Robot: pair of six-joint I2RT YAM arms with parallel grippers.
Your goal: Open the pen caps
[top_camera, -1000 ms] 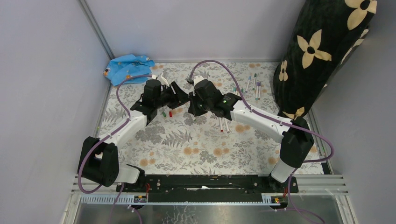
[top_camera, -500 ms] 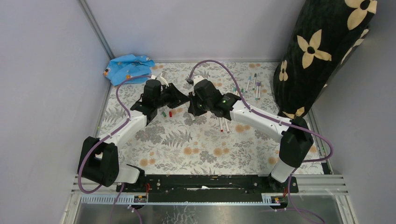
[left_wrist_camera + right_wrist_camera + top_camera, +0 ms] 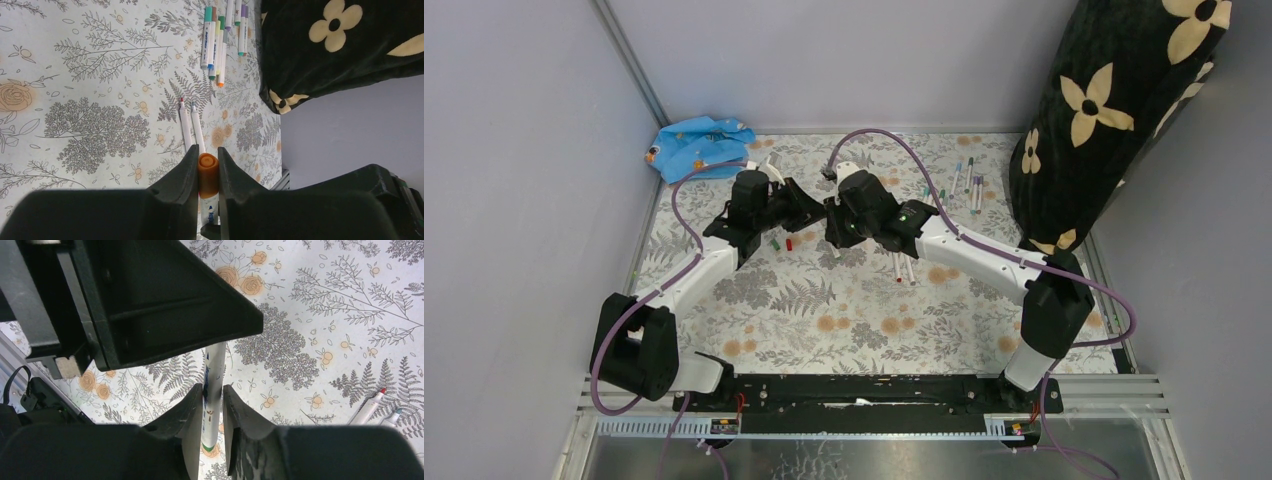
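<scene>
With our left gripper (image 3: pixel 206 159) clamped on the orange cap (image 3: pixel 208 179), we should pull straight along the pen (image 3: pixel 215 362), though we cannot tell whether our right gripper (image 3: pixel 212 392), bracketing the barrel, truly grips.

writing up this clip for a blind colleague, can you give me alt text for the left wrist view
The left gripper, close up, pinches a short orange pen cap above a floral tablecloth. Two white pens lie side by side beyond it, more capped pens farther off, beside a black cushion with cream flowers.
</scene>
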